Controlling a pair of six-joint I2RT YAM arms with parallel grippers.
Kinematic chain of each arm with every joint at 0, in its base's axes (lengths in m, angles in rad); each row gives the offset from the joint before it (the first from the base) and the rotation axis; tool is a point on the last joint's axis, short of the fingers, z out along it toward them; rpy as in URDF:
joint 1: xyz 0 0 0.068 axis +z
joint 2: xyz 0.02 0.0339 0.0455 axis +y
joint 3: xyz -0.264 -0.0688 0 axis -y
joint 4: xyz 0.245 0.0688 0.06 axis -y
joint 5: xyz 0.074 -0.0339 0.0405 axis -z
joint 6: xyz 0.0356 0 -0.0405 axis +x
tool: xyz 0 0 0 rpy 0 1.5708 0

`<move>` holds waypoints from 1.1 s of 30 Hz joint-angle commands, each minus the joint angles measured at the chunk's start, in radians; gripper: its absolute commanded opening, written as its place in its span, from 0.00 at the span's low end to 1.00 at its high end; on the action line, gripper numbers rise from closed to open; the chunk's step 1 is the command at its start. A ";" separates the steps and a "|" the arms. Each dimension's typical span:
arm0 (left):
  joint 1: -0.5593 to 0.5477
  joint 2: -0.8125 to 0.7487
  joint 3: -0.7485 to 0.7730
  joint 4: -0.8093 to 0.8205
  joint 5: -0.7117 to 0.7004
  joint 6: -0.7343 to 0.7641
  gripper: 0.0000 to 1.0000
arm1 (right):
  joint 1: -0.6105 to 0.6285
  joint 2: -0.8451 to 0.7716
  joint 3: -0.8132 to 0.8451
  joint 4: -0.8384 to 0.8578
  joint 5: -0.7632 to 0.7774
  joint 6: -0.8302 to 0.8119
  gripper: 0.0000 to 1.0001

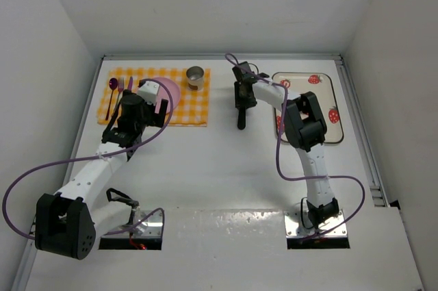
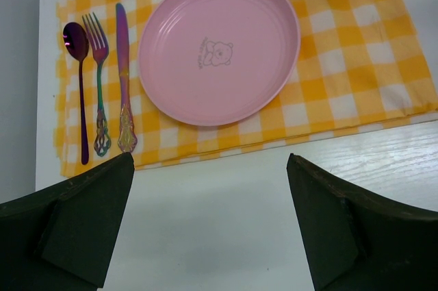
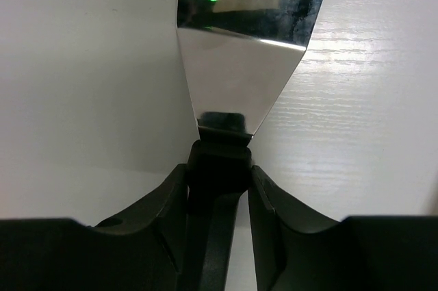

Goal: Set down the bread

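Currently right end effector (image 3: 219,174) clamped on spatula (image 3: 236,79) handle, blade over counter (image 3: 82,65). Left end effector (image 2: 210,161) wide open, just short of plate (image 2: 260,65). Can't locate bread in any view.

— What encloses the tabletop (image 1: 226,168)?
— Plain white walls: a back wall (image 1: 219,3), a left wall (image 1: 41,65) and a right wall (image 1: 404,58), each meeting an edge of it.
— And the surface itself?
— White, with a faint wood grain in the wrist views. A metal rail (image 1: 366,147) runs along its right edge, and a bright shiny patch (image 1: 226,219) lies at the near edge.
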 commanded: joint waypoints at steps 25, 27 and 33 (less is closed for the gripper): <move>-0.007 0.057 0.076 0.039 0.067 -0.001 1.00 | -0.125 -0.511 -0.171 -0.417 -0.008 -0.321 0.00; -0.007 0.066 0.085 0.039 0.077 -0.002 1.00 | -0.153 -0.613 -0.244 -0.377 0.061 -0.309 0.00; -0.007 0.066 0.085 0.039 0.099 -0.011 1.00 | -0.260 -0.873 -0.595 -0.279 0.170 -0.280 0.00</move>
